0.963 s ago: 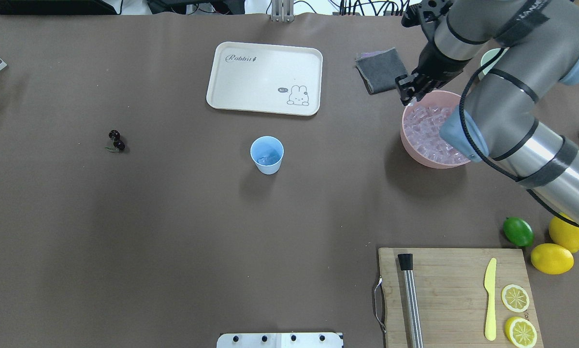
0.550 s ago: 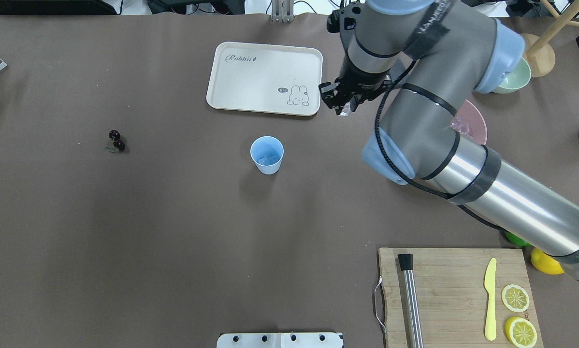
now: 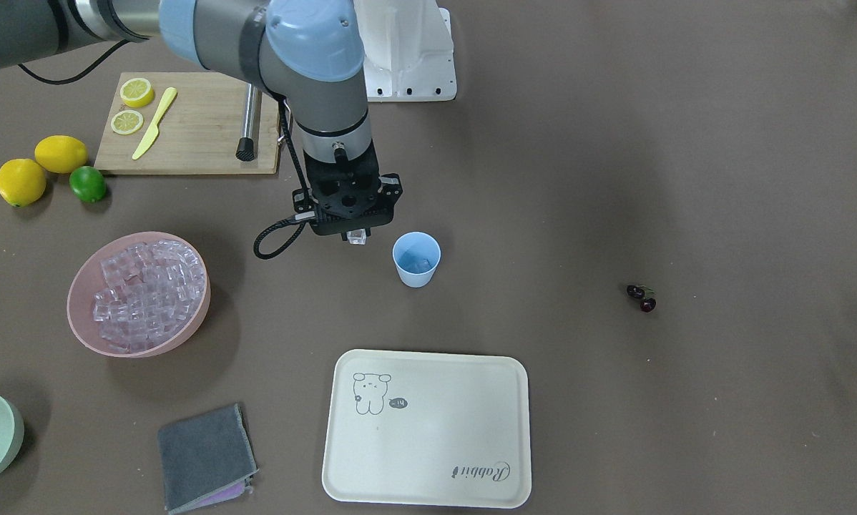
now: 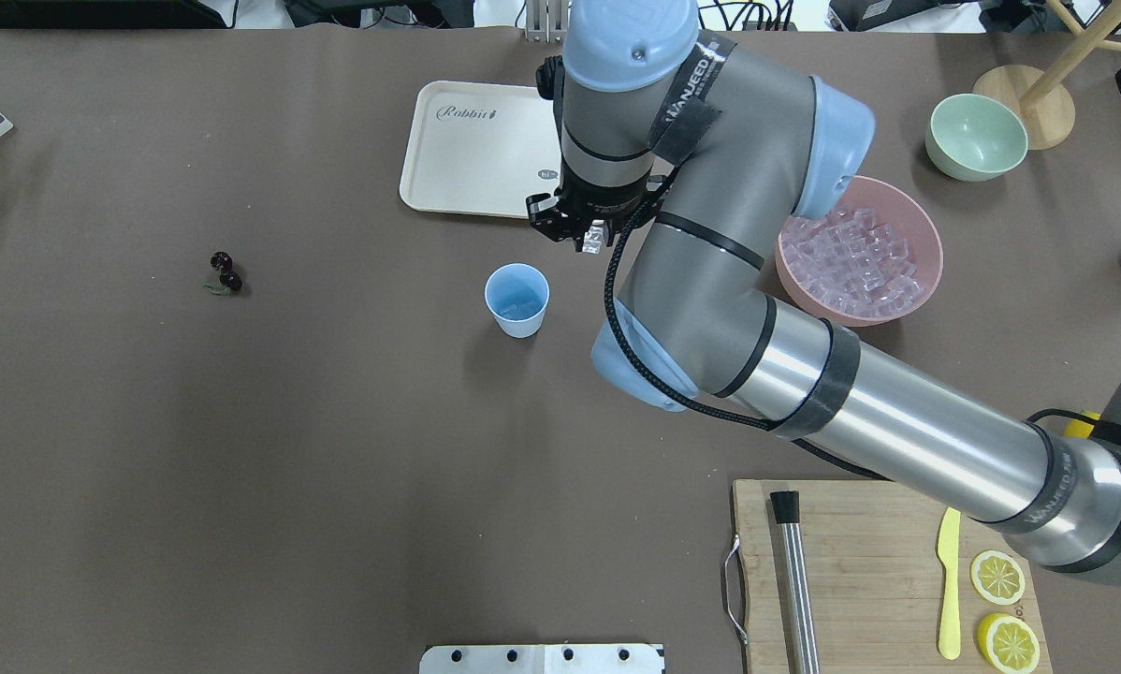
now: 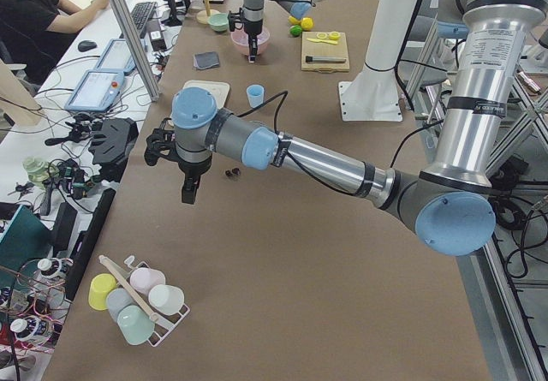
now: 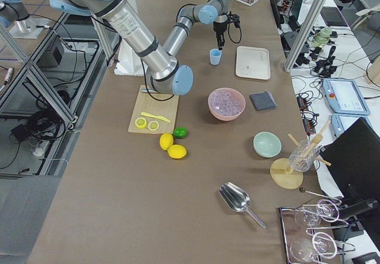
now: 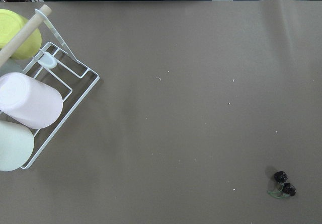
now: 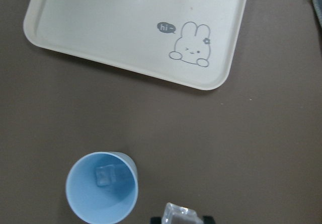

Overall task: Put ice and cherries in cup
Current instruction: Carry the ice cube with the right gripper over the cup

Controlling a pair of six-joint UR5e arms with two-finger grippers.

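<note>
Fingers [image 8: 207, 220] of the right gripper [image 4: 587, 234] were clamped on one ice cube [image 8: 180, 214], held high just beside the cup [image 4: 517, 300], off its far-right side in the overhead view and not yet over the mouth

Step in hand, my read: ferrying ice to the cup. The next move calls for a short shift to centre over the mouth, then a release. The mouth is narrow, so a bounce off the rim is the risk

Counts, outward from the cup:
- 1 cup, with a second cube [image 8: 105, 174] lying inside it
- 1 cube in the grip
- 1 pink bowl [image 4: 938, 251] farther right of the cup, heaped with cubes, too many to count
- 1 pair of cherries [image 4: 226, 271], 2 fruits, well apart on the cup's other side, lying on the table [image 4: 336, 468]
- the left gripper [image 5: 189, 194], past the cherries, hung over the table; cannot tell whether its fingers were apart or together
</note>
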